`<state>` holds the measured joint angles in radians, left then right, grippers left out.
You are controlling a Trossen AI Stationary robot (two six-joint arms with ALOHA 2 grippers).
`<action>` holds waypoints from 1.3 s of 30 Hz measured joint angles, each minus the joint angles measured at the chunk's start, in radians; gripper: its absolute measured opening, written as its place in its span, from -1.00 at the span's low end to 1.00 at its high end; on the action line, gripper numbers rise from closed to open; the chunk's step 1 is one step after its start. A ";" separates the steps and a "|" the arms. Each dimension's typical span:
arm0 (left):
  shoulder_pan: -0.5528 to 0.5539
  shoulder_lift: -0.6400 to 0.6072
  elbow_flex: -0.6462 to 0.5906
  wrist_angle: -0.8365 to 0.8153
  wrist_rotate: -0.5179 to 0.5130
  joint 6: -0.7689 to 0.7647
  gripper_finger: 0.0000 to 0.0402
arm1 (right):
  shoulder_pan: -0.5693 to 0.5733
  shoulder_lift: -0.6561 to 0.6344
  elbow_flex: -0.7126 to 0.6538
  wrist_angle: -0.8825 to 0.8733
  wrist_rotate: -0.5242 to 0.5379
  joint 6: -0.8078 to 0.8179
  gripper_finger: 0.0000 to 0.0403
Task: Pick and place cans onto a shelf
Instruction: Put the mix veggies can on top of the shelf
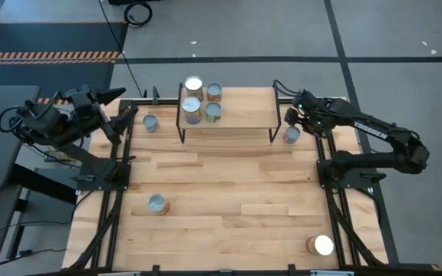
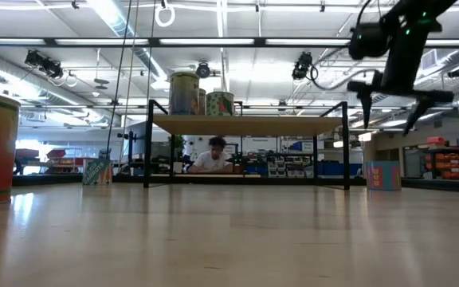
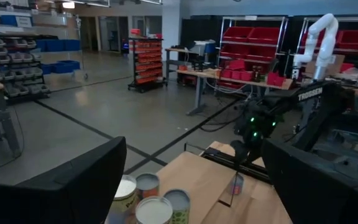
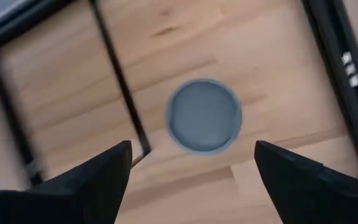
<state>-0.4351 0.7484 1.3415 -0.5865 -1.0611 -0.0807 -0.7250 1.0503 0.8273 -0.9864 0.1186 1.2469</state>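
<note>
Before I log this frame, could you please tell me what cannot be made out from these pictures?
- Labels of the four cans on the shelf: too small in the high view; the picture's bottom edge and the cans in front cut most of them off in the left wrist view.
- Can by the shelf's right leg: only its blurred top shows in the right wrist view, its label unseen.
- Can at the near right corner: glare whitens its top in the high view.

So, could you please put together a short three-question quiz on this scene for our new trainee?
1. How many cans stand on the shelf?
2. True or false: the right pincer is clamped on a can.
3. The can beside the shelf's right legs is: A) under the right pincer, B) under the left pincer, C) lying on its side.

Key: 1. Four, grouped at the shelf's left end. 2. False; its fingers are spread above the can. 3. A.
</note>
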 joint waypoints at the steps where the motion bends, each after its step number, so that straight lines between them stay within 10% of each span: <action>1: 0.000 0.003 0.000 0.000 0.000 -0.005 0.89 | -0.015 0.010 -0.018 0.014 -0.008 0.025 0.72; 18: 0.000 0.017 0.000 -0.016 0.000 0.023 0.89 | -0.083 0.029 -0.203 0.163 -0.034 0.660 0.38; 39: 0.000 0.017 0.000 -0.061 0.018 0.025 0.89 | 0.029 0.029 -0.254 0.178 0.093 0.702 -0.59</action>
<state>-0.4351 0.7658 1.3415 -0.6476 -1.0427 -0.0555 -0.6958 1.0794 0.5735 -0.8085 0.2120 1.9486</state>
